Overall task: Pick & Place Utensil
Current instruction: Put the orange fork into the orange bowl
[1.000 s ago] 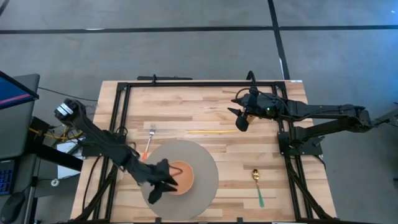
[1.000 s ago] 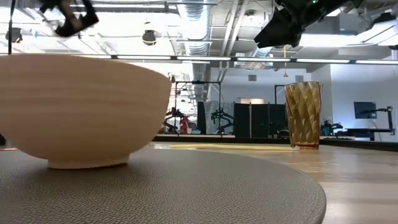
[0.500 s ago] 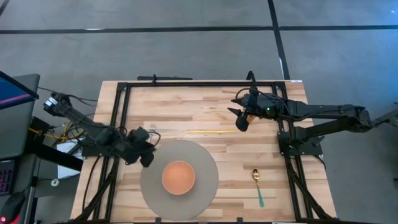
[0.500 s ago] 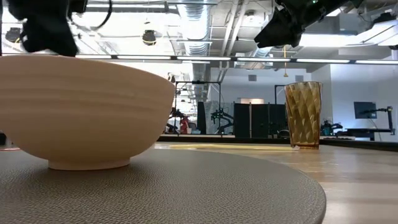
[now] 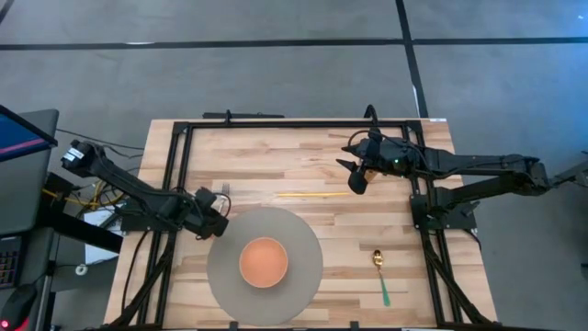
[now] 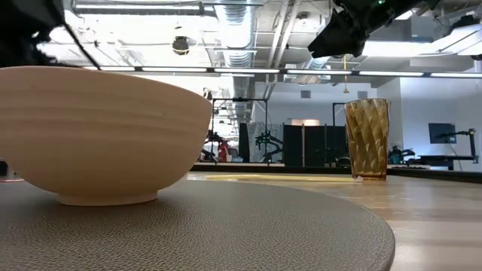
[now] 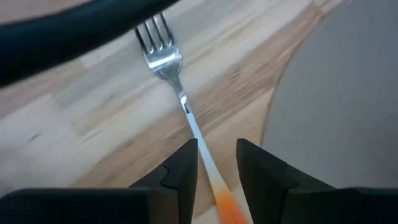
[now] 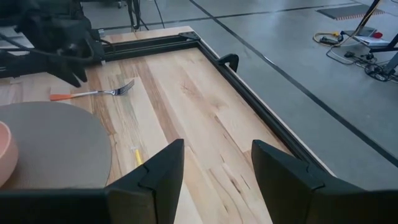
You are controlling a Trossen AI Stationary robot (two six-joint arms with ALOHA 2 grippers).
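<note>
A fork [image 7: 169, 68] with steel tines and an orange handle lies flat on the wooden table, just off the left far edge of the round grey mat [image 5: 303, 241]; the high view shows its tines [image 5: 224, 193]. My left gripper [image 7: 216, 171] is open and low over the fork's handle, one finger on each side of it without touching. My right gripper [image 8: 216, 177] is open and waits in the air over the table's far right part [image 5: 355, 180]. A gold spoon with a green handle [image 5: 380, 276] lies near the table's right near corner.
A tan bowl [image 5: 264, 262] stands in the middle of the grey mat. A thin yellow stick [image 5: 312, 194] lies on the wood beyond the mat. An amber ribbed glass [image 6: 367, 139] stands under the right arm. A black frame [image 5: 276, 123] runs round the table's edges.
My left gripper has left the bowl on the mat, swung toward the table's left far side and come down over the fork's orange handle, where it is still moving. The bowl, fork and spoon have stayed where they were.
</note>
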